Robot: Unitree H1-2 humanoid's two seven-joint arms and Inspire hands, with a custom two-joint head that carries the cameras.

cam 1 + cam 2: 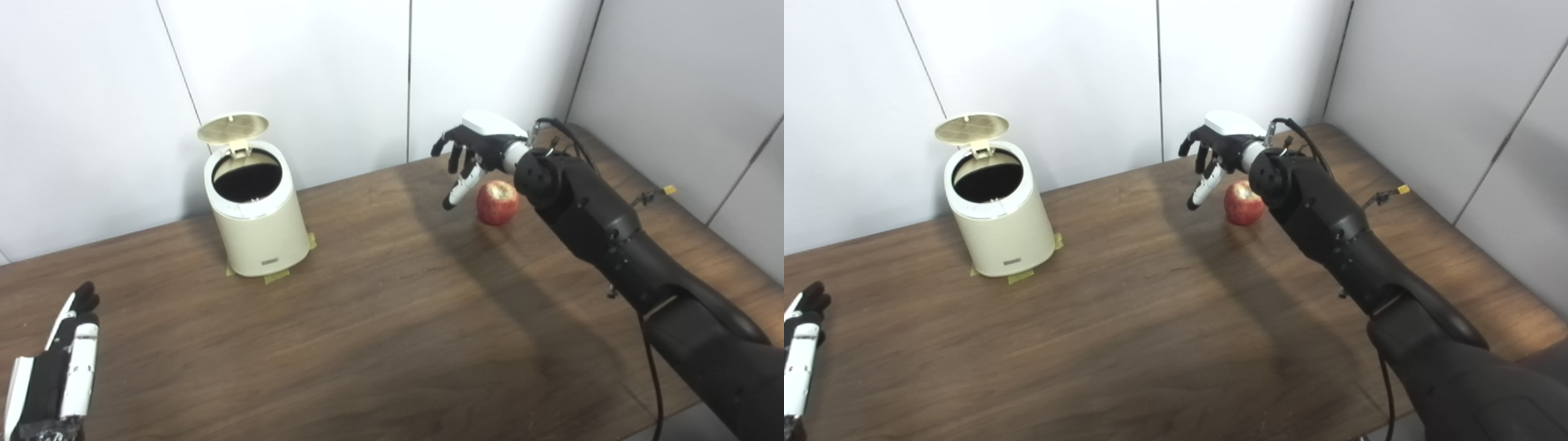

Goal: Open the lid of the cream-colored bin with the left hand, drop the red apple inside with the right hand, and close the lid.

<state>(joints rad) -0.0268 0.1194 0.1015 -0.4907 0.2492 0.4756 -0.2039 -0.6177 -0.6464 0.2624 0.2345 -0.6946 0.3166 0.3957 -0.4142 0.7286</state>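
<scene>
Bin open, apple still out on the table.
Cream-colored bin [257,214]: round, upright at rear left of the wooden table, near the wall; its lid [233,128] tipped up on the back hinge, dark interior showing, tape strips at its base. Red apple [497,203]: upright on the table, well apart to the right of the bin, pale patch on its top.

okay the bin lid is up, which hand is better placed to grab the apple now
The right hand. It hangs open just above and beside the red apple, while the left hand sits at the table's near left corner, in front of the bin.
</scene>
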